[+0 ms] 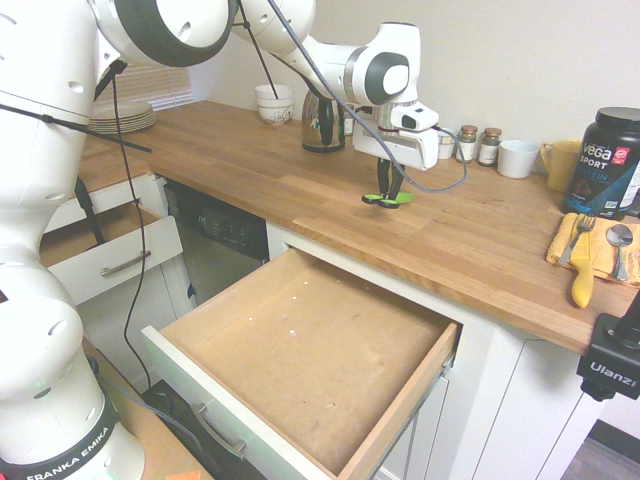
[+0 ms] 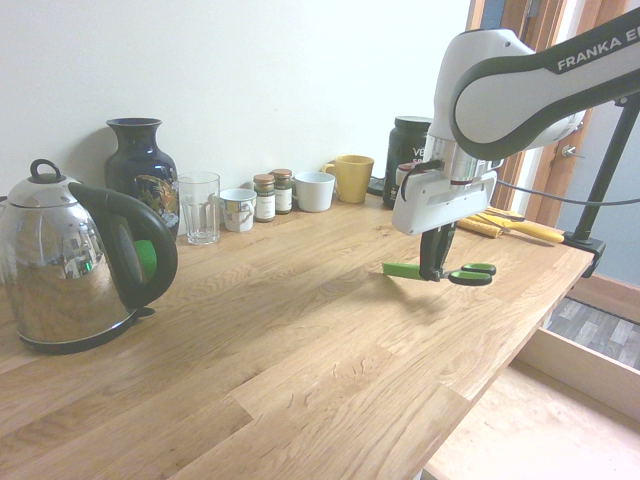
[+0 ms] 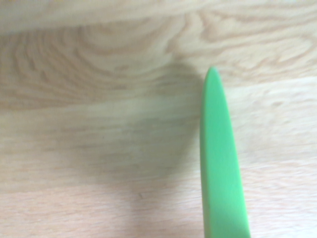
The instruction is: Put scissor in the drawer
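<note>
Item: scissor (image 2: 440,271), lime-green and black loops, bright green blade part; located on or just above the wooden surface (image 1: 300,190), pinched at mid-length by the hand (image 2: 433,272), whose fingers are closed on it. Whether it has left the wood cannot be told; the wrist view shows only the green blade tip (image 3: 220,163) over wood grain. Item: drawer (image 1: 310,350), wide, white front, metal bar handle, bare brown bottom; pulled fully open below the surface edge, nothing inside. Status, as judged: grasp made; carry over the edge, lowering and release remain. Legible writing: "VEGA SPORT" on the black tub (image 1: 605,165); "FRANKA EMIKA" on the arm base; "Ulanzi" on the camera clamp (image 1: 610,365).
</note>
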